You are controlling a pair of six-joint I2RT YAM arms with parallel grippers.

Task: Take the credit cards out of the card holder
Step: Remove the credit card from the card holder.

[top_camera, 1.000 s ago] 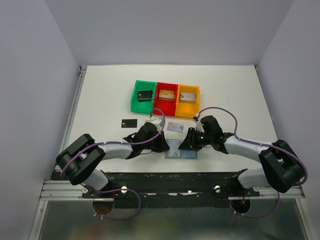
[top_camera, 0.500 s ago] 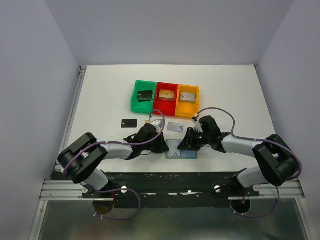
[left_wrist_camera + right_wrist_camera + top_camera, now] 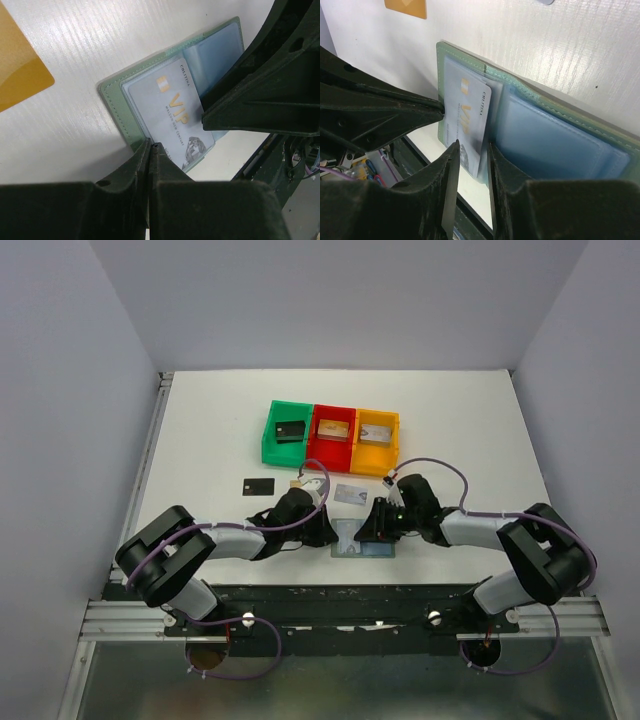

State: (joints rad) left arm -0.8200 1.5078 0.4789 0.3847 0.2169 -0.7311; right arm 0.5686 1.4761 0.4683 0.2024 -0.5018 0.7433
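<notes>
Straddling the near end of a silvery card [image 3: 467, 112], the right gripper [image 3: 470, 149] has its jaws standing apart, one finger on each side of the card. Nothing shows them pressing on it. The card is marked VIP and sticks partway out of the left-hand pocket of the card holder [image 3: 363, 540].

The holder lies open and flat on the table [image 3: 200, 440], close to the near edge, between the two arms. Its light blue inside faces up.

The left gripper [image 3: 150, 146] has its jaws clenched together. Their tip rests at the holder's pale green border, just beside the card, apparently pinning that flap down. Whether it actually nips the border cannot be told.

Three other cards already lie on the table beyond the holder:
- a black card [image 3: 258, 485];
- a golden card [image 3: 20, 65];
- a second silvery card [image 3: 350, 494].

The green bin [image 3: 287, 432], the red bin [image 3: 333, 430] and the yellow bin [image 3: 376, 432] stand further back.

The main risk is the table edge. If the left tip slips off the border, a pull on the card would likely drag the whole holder toward the drop. The card could also fall over that edge if the right jaws close off-centre and it squirts free.

The two grippers work almost nose to nose. A small sideways drift could knock them together or flip the holder shut over the remaining card.
</notes>
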